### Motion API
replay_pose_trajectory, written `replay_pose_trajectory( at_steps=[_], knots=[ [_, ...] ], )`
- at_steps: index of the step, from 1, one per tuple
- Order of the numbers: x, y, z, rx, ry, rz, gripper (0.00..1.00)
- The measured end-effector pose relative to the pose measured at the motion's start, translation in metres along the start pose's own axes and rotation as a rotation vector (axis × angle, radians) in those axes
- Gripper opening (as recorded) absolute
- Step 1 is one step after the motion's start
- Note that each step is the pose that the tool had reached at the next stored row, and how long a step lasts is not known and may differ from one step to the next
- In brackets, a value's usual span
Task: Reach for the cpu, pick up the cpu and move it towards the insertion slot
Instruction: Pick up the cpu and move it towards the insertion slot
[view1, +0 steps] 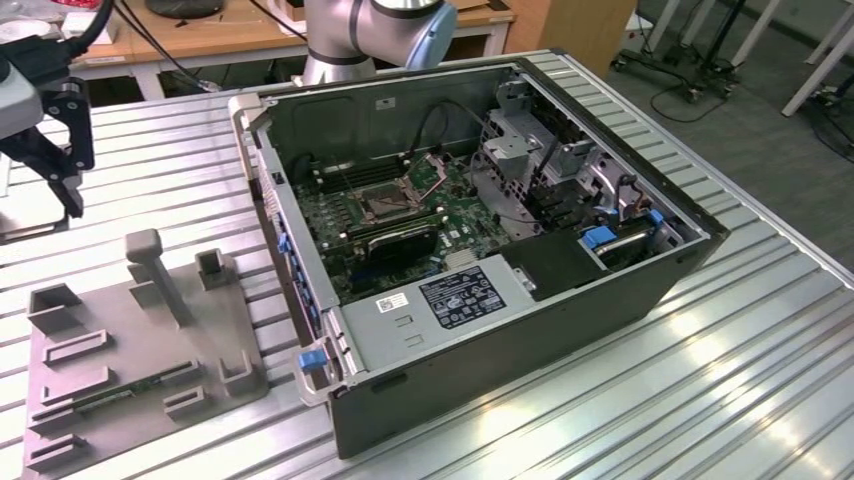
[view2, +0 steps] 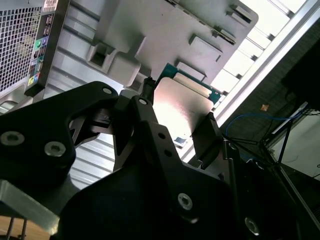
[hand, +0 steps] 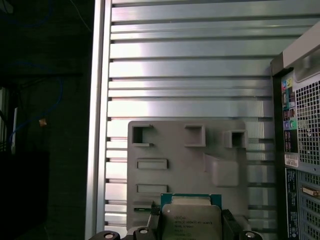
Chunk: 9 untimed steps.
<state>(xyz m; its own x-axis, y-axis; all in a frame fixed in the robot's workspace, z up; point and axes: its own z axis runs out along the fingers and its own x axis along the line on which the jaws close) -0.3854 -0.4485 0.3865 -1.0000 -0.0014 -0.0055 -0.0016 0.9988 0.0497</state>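
CPU (hand: 191, 223) is in the gripper (view2: 176, 117). Both wrist views show the black fingers (view2: 206, 131) clamped on two opposite edges, chip sitting flat between them. An edge grip makes sense: the pads stay off the broad faces, and the chip stays square for a straight drop into a socket. Behind the chip in the first wrist view is the grey fixture plate (hand: 185, 160) with its raised pockets; I judge the CPU is off the plate and hanging above it, so the pick looks done and the carry barely begun. In the exterior view the plate lies on the ribbed metal table (view1: 601, 400) at about 8 o'clock from the computer case (view1: 534, 350), just beside it, so parts are staged close to where they go. The case lies on its side with the panel off, so the green board (view1: 327, 215) faces up. The socket (view1: 378, 205), a dark square in a silvery frame, sits near the middle of the board, open from above. In that view the gripper is at roughly 9–10 o'clock from the socket, outside the case wall and well apart from it. I can't tell the chip's exact height over the plate, or which corner leads.
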Motion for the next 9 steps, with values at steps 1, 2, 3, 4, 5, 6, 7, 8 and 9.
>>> replay_pose_trajectory(
  at_steps=[1, 2, 3, 4, 5, 6, 7, 8, 9],
  knots=[
    [-0.0005, 0.0000, -0.0001, 0.0001, 0.0002, 0.000, 0.54],
    [-0.0013, -0.0001, 0.0000, 0.0000, 0.0000, 0.000, 0.54],
    [-0.0021, 0.0000, 0.0000, 0.0000, 0.0000, 0.000, 0.54],
    [-0.0031, 0.0000, 0.0000, 0.0001, 0.0001, 0.000, 0.54],
    [-0.0041, 0.0000, 0.0000, 0.0001, 0.0001, 0.000, 0.54],
    [-0.0054, 0.0000, 0.0001, 0.0000, 0.0000, 0.000, 0.54],
    [-0.0069, 0.0000, 0.0000, 0.0001, 0.0001, 0.000, 0.54],
    [-0.0085, 0.0000, 0.0000, 0.0001, 0.0001, 0.000, 0.54],
    [-0.0098, 0.0000, 0.0000, 0.0001, 0.0001, 0.000, 0.54]
  ],
)
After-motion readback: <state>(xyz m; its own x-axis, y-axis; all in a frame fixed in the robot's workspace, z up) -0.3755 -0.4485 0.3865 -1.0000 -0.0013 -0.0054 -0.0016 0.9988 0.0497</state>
